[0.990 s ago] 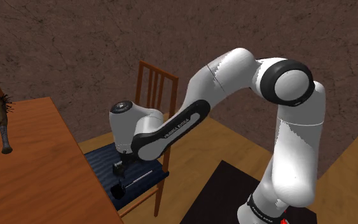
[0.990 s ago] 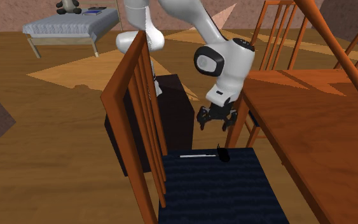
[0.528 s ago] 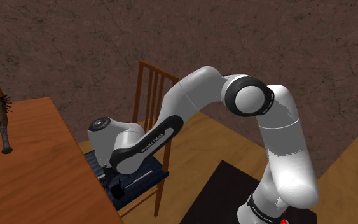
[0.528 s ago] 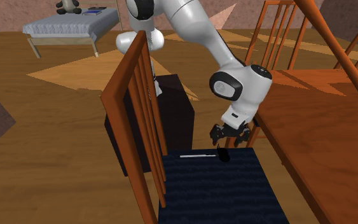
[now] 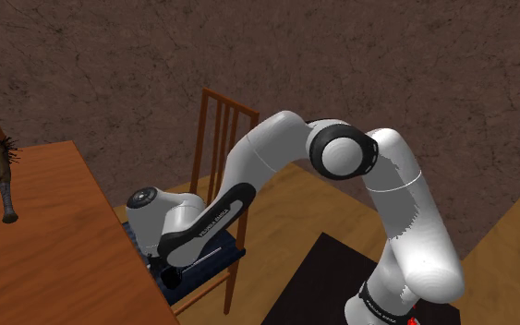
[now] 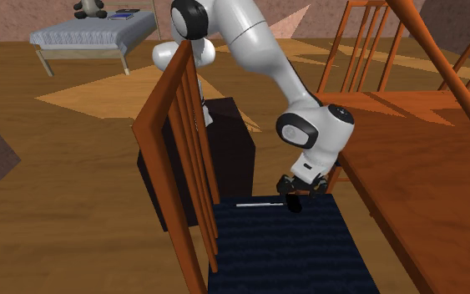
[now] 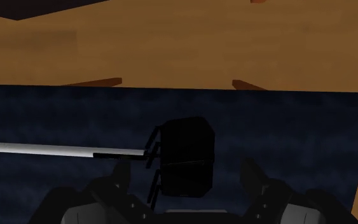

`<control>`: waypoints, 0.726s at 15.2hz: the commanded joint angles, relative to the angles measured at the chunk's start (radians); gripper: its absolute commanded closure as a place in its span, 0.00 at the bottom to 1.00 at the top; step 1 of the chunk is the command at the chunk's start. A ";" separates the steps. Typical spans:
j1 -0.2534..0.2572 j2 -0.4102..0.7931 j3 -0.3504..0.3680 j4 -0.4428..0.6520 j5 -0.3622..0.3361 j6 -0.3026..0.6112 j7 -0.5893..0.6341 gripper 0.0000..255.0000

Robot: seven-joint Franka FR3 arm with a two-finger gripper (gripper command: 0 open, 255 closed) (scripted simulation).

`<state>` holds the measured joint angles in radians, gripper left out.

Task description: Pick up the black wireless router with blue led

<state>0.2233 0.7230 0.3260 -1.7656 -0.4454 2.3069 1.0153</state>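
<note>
"Router whereabouts, please, reading the shoulder view from its left."

"At the left stands the table (image 5: 54, 240), with a spiked club (image 5: 1, 171) lying on it, which is not the thing we want. Just beside the table's edge comes a wooden chair (image 5: 225, 115). The router (image 6: 293, 204) lies on its dark blue seat (image 6: 291, 259), near the seat's far edge in the second exterior view. Further right, the white arm (image 5: 276, 148) bends down to it from the stand (image 5: 322, 277) at the lower right."

"And the claw?"

"The claw (image 7: 185, 167) is low over the seat, spread wide. In the wrist view, from left to right, there is a white rod (image 7: 44, 149) that sticks out from the router's side. Then come one finger (image 7: 123, 175), the black box itself, and the other finger. The box sits between the two, and I see a gap on each side, so neither touches it."

"So how far along is the job?"

"The approach is not done yet, I judge: the claw is still above the router and lined up with it. What is left is to go lower, close on the box and lift it clear. It rests on the seat, so nothing is picked up yet. I can make out no blue light on it."
</note>
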 commanded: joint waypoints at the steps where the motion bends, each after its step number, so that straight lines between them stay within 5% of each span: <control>1: 0.005 0.016 -0.005 0.005 -0.006 0.011 0.006 0.00; 2: 0.005 0.017 -0.005 0.005 -0.006 0.011 0.006 0.00; 3: 0.005 0.015 -0.005 0.002 -0.006 0.013 0.007 1.00; 11: 0.005 0.014 -0.005 0.001 -0.006 0.013 0.007 1.00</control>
<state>0.2278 0.7364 0.3205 -1.7634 -0.4519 2.3198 1.0223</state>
